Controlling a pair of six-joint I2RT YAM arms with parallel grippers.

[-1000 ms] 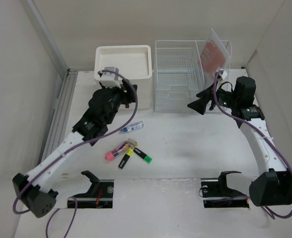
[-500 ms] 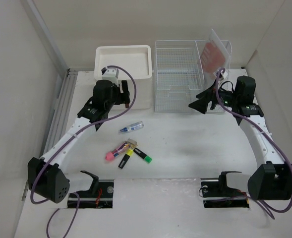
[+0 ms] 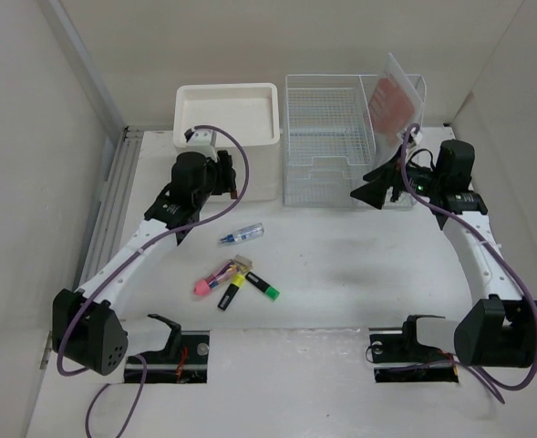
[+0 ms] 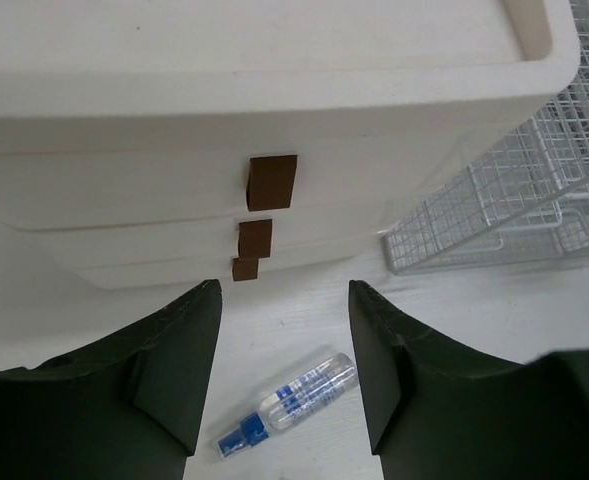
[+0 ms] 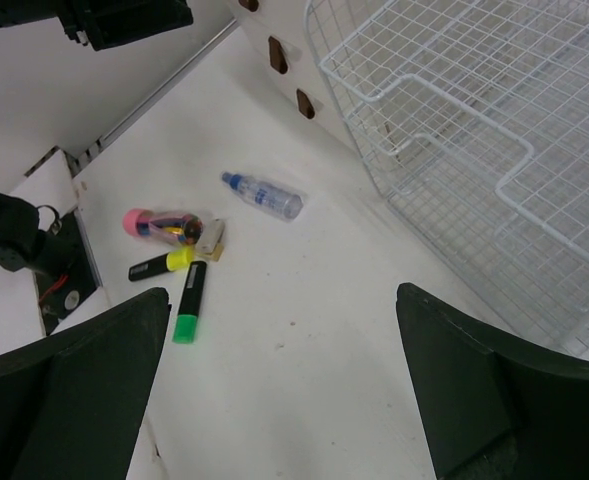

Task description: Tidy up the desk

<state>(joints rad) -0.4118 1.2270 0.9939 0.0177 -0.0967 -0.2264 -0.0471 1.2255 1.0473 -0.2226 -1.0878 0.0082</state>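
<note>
Crowding the pink-capped tube (image 5: 164, 225), a small beige item is too blurred to identify; the wire rack (image 5: 454, 110) runs off-frame. The left tool (image 4: 282, 300), half open, and right tool (image 5: 284, 300), wide open, are empty over the white table (image 3: 341, 265), which spans the enclosure. The left one faces the drawer unit (image 4: 274, 120), with a spray bottle (image 4: 292, 403) below.
</note>
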